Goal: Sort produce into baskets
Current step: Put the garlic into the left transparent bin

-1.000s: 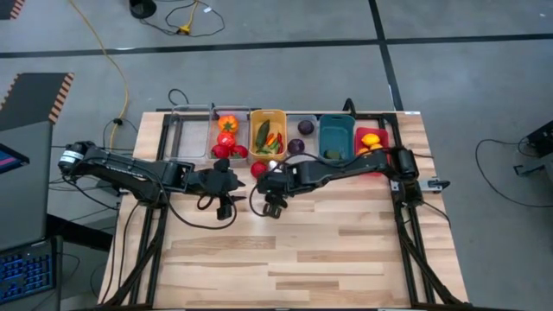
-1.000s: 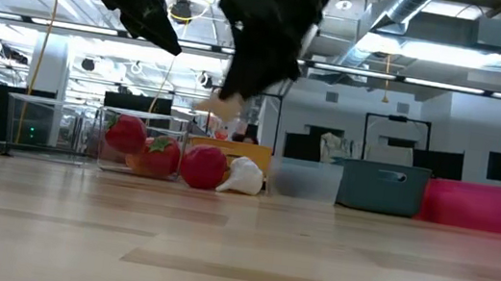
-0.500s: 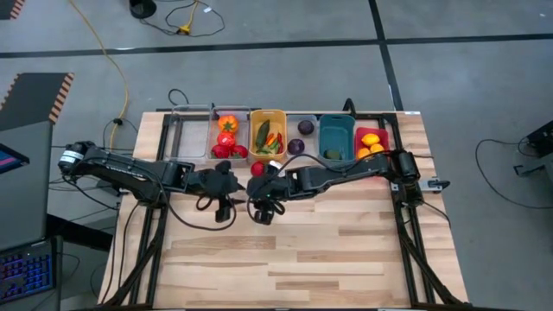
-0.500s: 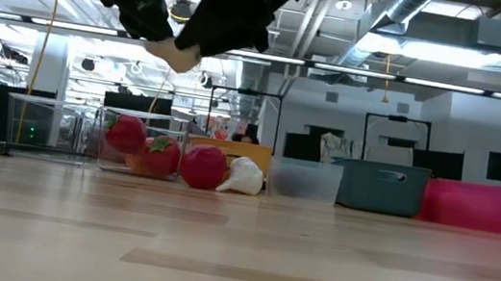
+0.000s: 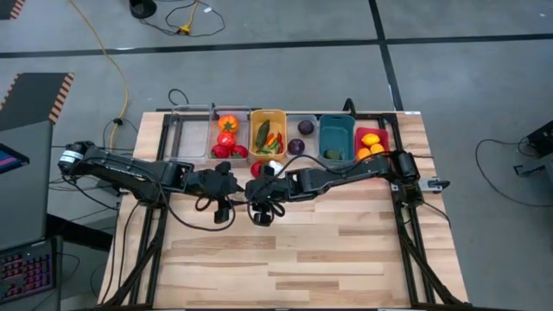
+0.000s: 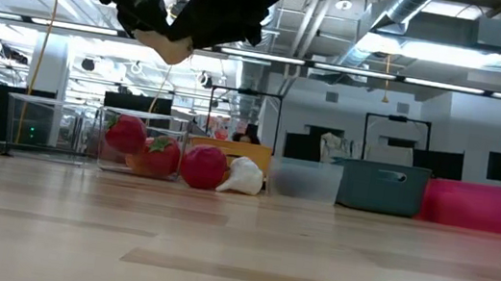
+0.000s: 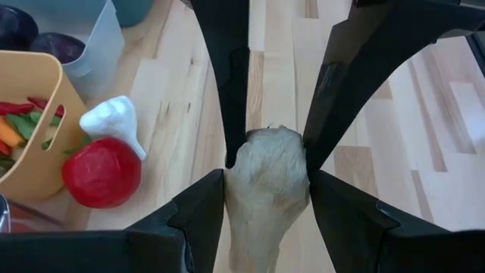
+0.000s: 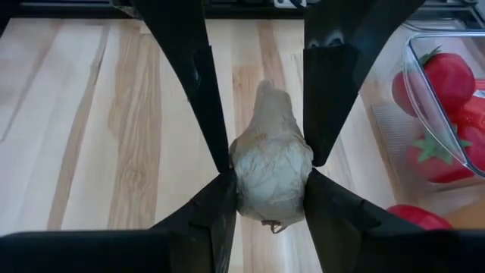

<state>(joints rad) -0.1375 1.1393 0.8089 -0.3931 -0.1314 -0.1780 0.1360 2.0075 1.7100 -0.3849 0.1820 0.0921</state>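
Observation:
A white garlic bulb point(image 6: 166, 47) hangs high above the table's middle, between my two grippers, which meet tip to tip. My left gripper point(image 7: 267, 178) comes from the table's left and my right gripper point(image 8: 270, 178) from its right. Only my right gripper is shut on the bulb. A second garlic point(image 7: 114, 121) and a red tomato point(image 7: 101, 171) lie on the table before the orange-yellow basket point(image 5: 268, 131). The row of baskets stands along the far edge. My left gripper has the bulb between its two part-open fingers, slanting down from the table's left. The bulb's narrow neck end points back between these fingers. The bulb is clear of the table. My right gripper pinches the same bulb at its widest part point(image 8: 242, 182) between its two fingers, slanting down from the table's right. The root end point(image 8: 273, 221) points back toward this gripper. Its fingertips stand next to the left gripper's fingertips point(image 8: 227, 159).
From the left, the far row holds a clear basket point(image 5: 190, 136), a clear one with tomatoes point(image 5: 228, 136), the orange-yellow one with chilies and greens, a clear one with purple balls point(image 5: 301, 134), a teal one point(image 5: 336, 138) and a red one with citrus point(image 5: 371, 142). Bare wood lies near.
My right gripper has carried the garlic toward the table's left and a little up, over to my left gripper. The bulb has stayed lifted clear of the table and now sits between both sets of fingers.

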